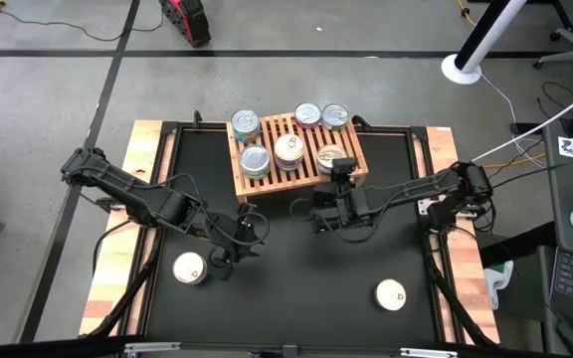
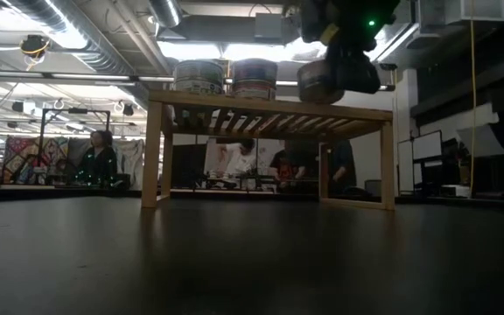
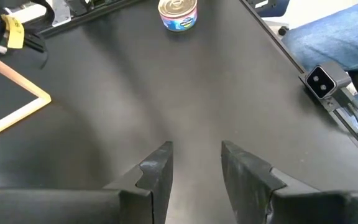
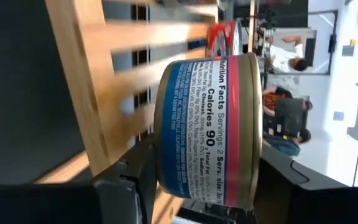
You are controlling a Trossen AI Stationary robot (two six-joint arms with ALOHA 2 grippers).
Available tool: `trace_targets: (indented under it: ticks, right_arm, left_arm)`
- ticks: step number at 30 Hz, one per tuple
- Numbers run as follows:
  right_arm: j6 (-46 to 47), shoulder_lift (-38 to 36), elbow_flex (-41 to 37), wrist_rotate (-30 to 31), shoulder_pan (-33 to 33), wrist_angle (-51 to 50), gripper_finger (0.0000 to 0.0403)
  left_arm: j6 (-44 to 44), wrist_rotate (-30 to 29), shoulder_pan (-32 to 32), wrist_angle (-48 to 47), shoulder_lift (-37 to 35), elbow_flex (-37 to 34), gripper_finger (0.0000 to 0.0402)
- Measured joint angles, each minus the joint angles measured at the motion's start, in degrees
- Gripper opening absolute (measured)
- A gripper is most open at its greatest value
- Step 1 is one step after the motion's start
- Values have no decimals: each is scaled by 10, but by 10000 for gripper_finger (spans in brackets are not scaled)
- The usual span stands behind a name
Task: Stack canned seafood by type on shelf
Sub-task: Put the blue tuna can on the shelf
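At the shelf's point(image 1: 296, 149) near edge, the right pincer point(image 4: 197, 186) grips a can point(image 4: 207, 127) for stacking; the left pincer point(image 3: 194, 171) waits open.

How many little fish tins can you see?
8. Five tins lie on the shelf. The right pincer holds a sixth tin there. Two more sit on the table. Stacks may hide others.

Two black jointed arms point(image 1: 132, 189) point(image 1: 416, 187) — dark cables alongside; matte black blocky fingers point(image 3: 157, 171).
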Motion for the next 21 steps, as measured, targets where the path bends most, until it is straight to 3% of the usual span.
trace_targets:
  ticks: [7, 21]
  right_arm:
    - [-118, 0, 0, -63, -29, 102, 185]
    - [-152, 2, 1, -88, -69, 141, 201]
  left_arm:
    - [0, 0, 0, 0, 0, 0, 130]
    - [0, 0, 0, 0, 0, 0, 130]
